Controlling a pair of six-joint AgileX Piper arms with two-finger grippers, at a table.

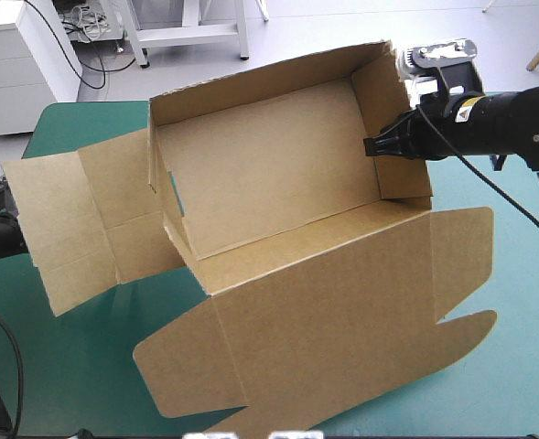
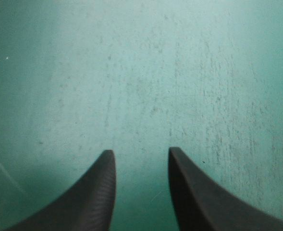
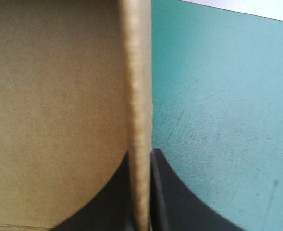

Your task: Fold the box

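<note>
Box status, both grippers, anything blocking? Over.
Right gripper shut on the box, at its right end wall. Left gripper open over bare teal-green cover. Box an open tray, lid flat. Nothing in the way.

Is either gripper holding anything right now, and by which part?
The right gripper is shut on the box, pinching the raised wall nearest it. The left gripper, open over the teal-green cover, holds nothing.

Teal-green cover [image 1: 516, 366], faintly scuffed
</note>
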